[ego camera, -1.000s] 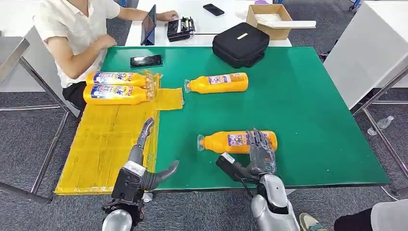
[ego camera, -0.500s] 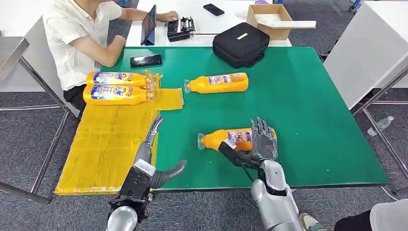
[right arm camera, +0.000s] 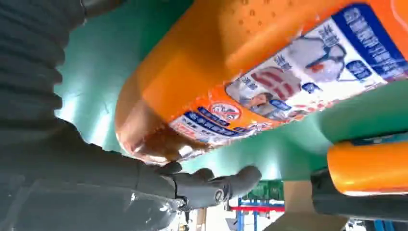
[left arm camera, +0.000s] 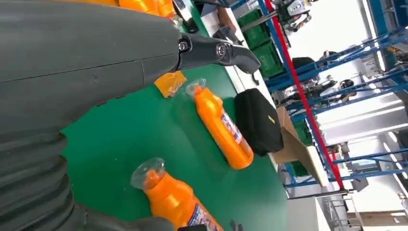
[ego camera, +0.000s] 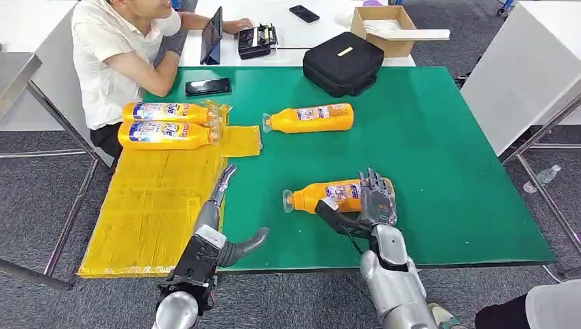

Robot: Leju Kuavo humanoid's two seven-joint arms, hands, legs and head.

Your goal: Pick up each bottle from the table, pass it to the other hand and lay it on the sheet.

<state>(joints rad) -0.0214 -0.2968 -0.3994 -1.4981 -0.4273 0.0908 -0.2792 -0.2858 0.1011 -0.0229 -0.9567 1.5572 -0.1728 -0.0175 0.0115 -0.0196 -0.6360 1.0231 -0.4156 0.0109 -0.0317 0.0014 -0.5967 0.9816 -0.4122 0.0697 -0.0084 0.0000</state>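
An orange bottle (ego camera: 322,196) lies on the green table (ego camera: 438,151), cap to the left. My right hand (ego camera: 370,204) is open at its base end; its label (right arm camera: 288,82) sits close against the palm. My left hand (ego camera: 220,223) hovers open with fingers spread at the border of the yellow sheet (ego camera: 147,205), left of that bottle (left arm camera: 175,202). A second loose bottle (ego camera: 308,118) (left arm camera: 221,127) lies farther back. Two bottles (ego camera: 164,112) (ego camera: 164,135) lie side by side on the sheet's far end.
A person in a white shirt (ego camera: 116,62) sits at the table's far left corner, beside a phone (ego camera: 207,86). A black bag (ego camera: 342,62) stands at the far edge, with a cardboard box (ego camera: 384,24) and a tablet (ego camera: 212,34) behind it.
My right hand has pushed forward onto the near bottle, still open, nudging it slightly askew. My left hand has drifted forward and to the right.
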